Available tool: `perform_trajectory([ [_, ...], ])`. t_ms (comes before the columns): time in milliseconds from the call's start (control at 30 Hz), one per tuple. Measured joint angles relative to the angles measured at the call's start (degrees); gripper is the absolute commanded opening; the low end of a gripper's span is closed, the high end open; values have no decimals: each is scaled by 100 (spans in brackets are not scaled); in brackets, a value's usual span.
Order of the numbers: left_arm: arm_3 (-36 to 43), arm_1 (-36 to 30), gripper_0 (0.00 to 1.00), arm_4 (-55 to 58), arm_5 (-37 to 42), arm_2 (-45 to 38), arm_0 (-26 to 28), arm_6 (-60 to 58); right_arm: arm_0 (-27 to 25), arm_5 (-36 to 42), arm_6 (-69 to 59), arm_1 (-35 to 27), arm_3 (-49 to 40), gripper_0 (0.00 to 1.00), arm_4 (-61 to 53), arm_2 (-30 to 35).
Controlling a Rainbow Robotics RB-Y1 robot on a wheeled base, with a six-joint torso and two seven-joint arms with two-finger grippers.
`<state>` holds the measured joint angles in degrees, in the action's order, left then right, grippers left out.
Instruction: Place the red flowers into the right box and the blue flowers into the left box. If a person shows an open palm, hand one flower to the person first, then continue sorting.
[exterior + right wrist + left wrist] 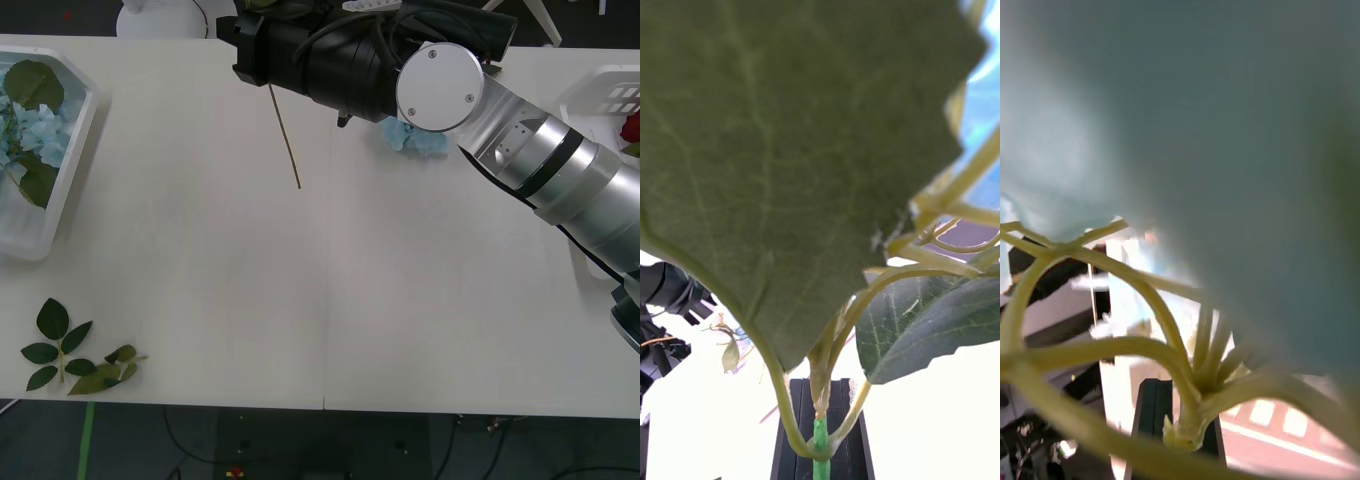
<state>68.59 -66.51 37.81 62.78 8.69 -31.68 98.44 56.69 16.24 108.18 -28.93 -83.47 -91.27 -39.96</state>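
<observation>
My right arm reaches across the far side of the table, and its gripper point(243, 42) hangs above the table's far middle. In the right wrist view the black fingers point(794, 442) are shut on the stem of a blue flower point(986, 52), with a broad green leaf point(790, 150) close to the lens. Its thin tan stem point(285, 140) hangs below the gripper. In the left wrist view my left gripper point(1180, 439) is shut on the pale branching stems of a blue flower point(1225, 150). Another blue flower point(415, 137) lies on the table behind the right arm. The left box point(70, 170) holds blue flowers point(30, 125). The right box point(600, 95) holds a red flower point(630, 127).
Two bloomless green leaf sprigs point(75, 360) lie near the table's front left corner. The right arm's silver forearm point(540, 160) crosses the table's far right side. A white base point(160, 18) stands beyond the far edge.
</observation>
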Motion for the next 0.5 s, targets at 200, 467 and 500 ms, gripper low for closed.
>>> perform_trajectory([
  [200, 0, -39, 0, -7, -391, 1, 513, 44, 0, 0, 0, 0, 0, 0, 0, 0],
  [467, -176, -45, 4, -120, -635, 1, 640, 49, 0, 0, 0, 0, 0, 0, 0, 0],
  [500, -186, -45, 8, -120, -644, 1, 640, 53, 0, 0, 0, 0, 0, 0, 0, 0],
])
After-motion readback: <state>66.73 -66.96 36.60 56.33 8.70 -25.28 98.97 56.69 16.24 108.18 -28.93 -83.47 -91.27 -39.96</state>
